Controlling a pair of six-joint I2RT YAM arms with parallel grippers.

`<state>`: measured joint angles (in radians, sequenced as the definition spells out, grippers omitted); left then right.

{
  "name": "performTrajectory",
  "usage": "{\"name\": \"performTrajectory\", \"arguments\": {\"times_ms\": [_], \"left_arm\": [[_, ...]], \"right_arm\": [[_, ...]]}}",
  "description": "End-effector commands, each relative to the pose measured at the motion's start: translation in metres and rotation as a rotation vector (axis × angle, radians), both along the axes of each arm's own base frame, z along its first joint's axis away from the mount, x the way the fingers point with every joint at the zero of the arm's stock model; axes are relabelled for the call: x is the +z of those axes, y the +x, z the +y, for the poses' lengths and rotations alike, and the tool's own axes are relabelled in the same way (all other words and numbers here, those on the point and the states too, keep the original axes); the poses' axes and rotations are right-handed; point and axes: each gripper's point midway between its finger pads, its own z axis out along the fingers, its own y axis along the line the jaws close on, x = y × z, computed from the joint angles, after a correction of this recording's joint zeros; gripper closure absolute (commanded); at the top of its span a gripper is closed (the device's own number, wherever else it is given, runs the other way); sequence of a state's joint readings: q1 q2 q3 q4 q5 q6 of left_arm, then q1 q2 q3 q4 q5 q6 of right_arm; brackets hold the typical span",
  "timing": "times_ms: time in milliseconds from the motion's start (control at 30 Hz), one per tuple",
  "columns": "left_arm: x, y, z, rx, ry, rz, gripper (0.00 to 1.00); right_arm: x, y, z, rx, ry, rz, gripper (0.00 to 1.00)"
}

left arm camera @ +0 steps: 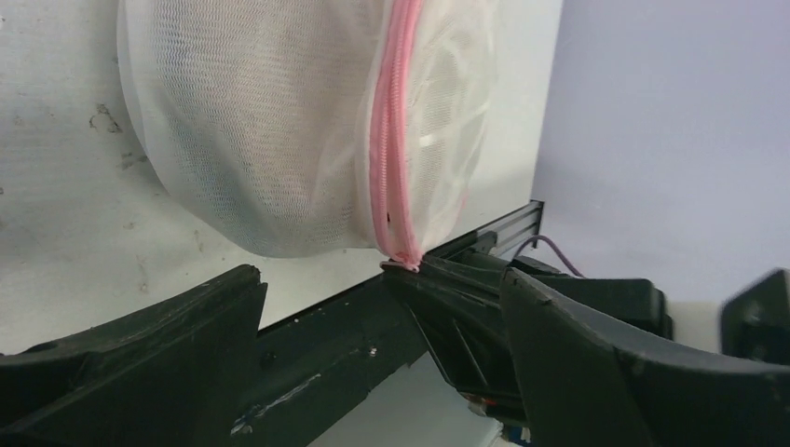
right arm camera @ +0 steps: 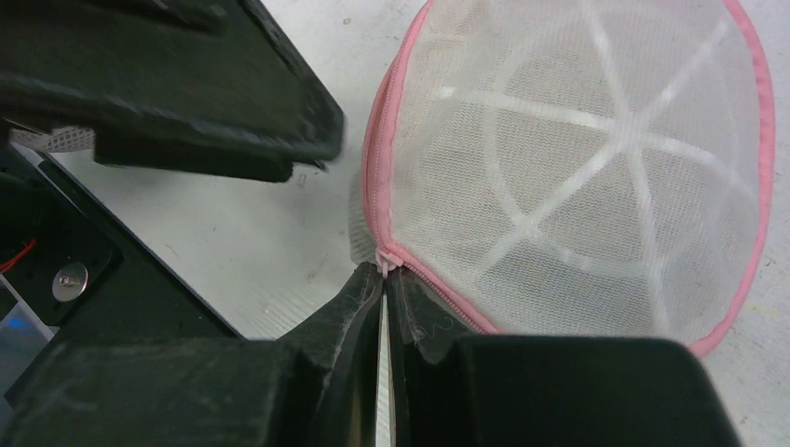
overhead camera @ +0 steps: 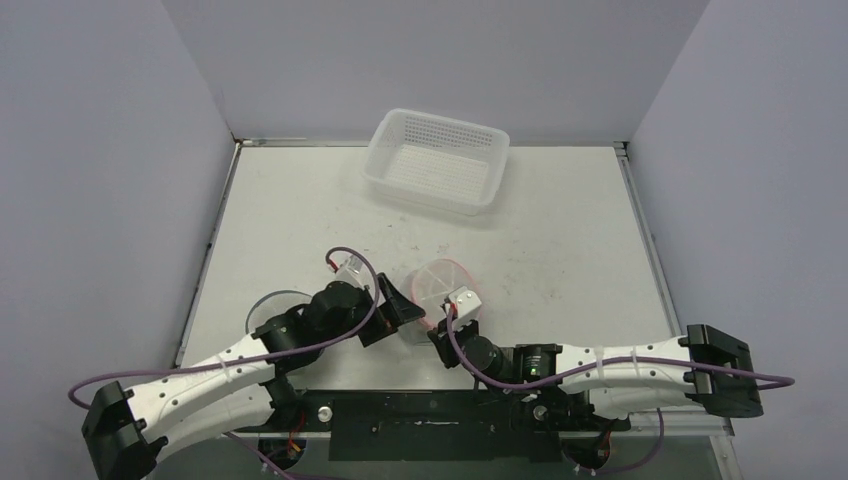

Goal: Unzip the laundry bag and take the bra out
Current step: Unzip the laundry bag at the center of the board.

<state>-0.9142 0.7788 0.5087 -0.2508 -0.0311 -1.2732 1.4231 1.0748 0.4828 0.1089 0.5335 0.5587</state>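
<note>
One mesh laundry bag (right arm camera: 578, 186) sits on the white surface (overhead camera: 560, 250), close to the near edge and right between the two arms. It's a round, domed thing of white netting with pink trim around the rim and pale ribs fanning out across the top like spokes. A pink zipper (left arm camera: 387, 140) runs down its side, and the teeth look closed along the stretch that shows. The netting is too cloudy to tell what's inside; it's just a pale shape behind the mesh.

The right gripper (right arm camera: 385, 272) has its jaws clenched tight on the pink edge of the bag, right at the bottom end of the zipper line. Whether it's got the pull tab itself or just the trim is honestly too small to tell from the wrist view.

The left gripper (overhead camera: 392, 312) is just beside the bag on its left, with the jaws spread wide and nothing between them. From its own wrist camera the bag sits just beyond the tips, not touching either finger.

Further out, a white perforated plastic basket (overhead camera: 437, 160) sits near the far edge of the surface, well apart from the bag and slightly angled. Purple cables (overhead camera: 350, 262) loop off both arms, and plain grey walls box in three sides.
</note>
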Motion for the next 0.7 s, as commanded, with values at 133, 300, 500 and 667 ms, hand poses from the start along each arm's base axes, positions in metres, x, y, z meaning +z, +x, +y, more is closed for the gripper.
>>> {"name": "performTrajectory", "arguments": {"times_ms": [133,300,500,667], "left_arm": [[0.013,0.024,-0.033,0.061,-0.024,-0.037,0.28],[0.009,0.033,-0.032,0.107,-0.020,-0.039,0.54],[0.009,0.038,-0.035,0.111,0.008,-0.049,0.77],[0.007,0.040,-0.035,0.112,0.004,-0.055,0.96]], "right_arm": [[0.029,-0.004,0.020,0.031,0.087,-0.009,0.95],[0.029,-0.005,0.016,0.030,0.091,-0.008,0.95],[0.028,-0.004,0.012,0.024,0.094,-0.008,0.95],[0.025,-0.004,0.004,0.009,0.084,-0.002,0.95]]}}
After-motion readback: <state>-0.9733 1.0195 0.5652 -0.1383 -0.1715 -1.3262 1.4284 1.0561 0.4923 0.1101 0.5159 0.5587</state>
